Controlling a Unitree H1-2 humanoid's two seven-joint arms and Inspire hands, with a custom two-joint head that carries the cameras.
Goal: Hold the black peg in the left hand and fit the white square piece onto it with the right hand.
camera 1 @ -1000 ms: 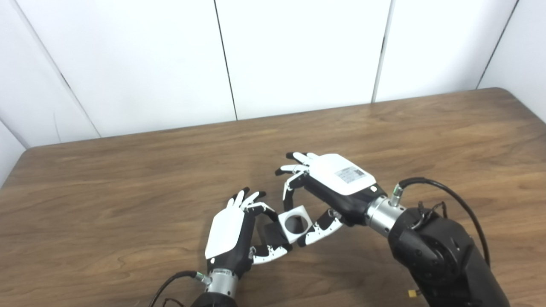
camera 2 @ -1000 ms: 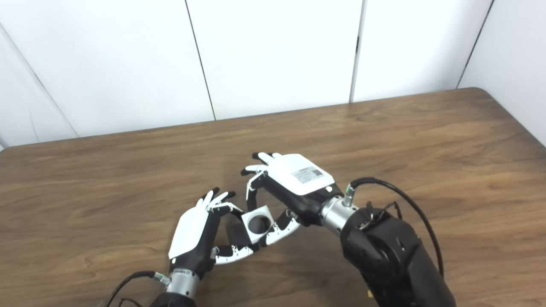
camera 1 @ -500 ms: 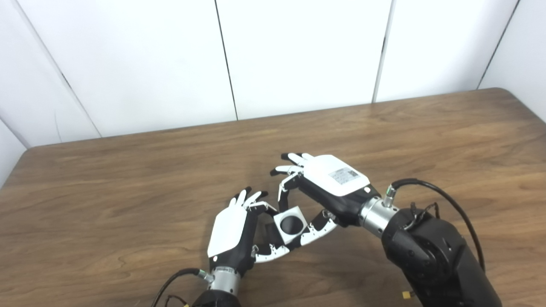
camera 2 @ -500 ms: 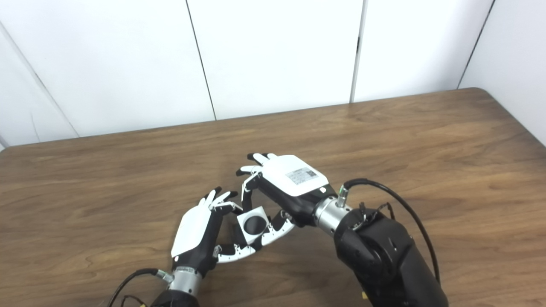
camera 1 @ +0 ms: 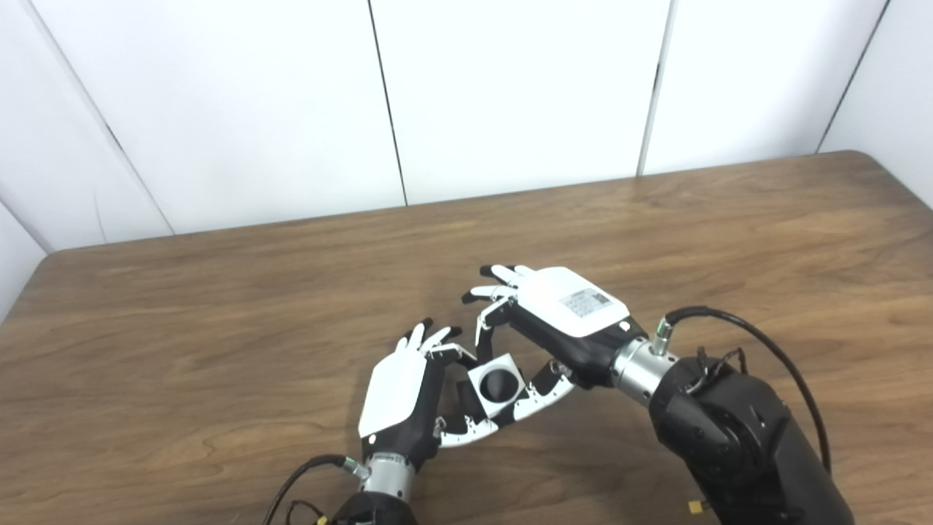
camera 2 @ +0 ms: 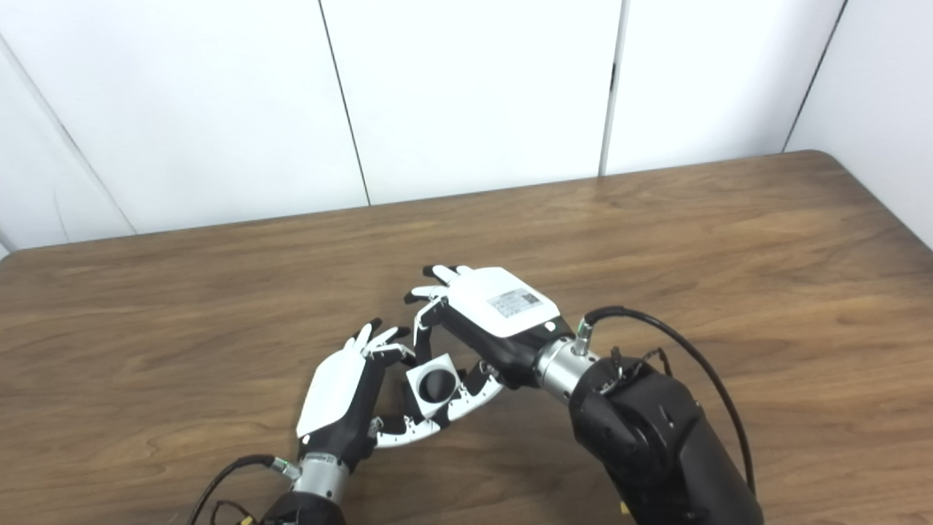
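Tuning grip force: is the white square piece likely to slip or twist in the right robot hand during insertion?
Probably rigid: the white square piece keeps crisp edges in the right robot hand. Its faces look smooth, so it could slip. It seems pinched at only a few contact points, so it may twist against the black peg in the left robot hand.

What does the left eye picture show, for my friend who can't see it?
Two robot hands meet over a brown wooden table: the right robot hand holds a white square piece with a round hole, pressed up against the black peg held in the left robot hand. The hole looks dark, filled by the peg. White wall panels stand behind.
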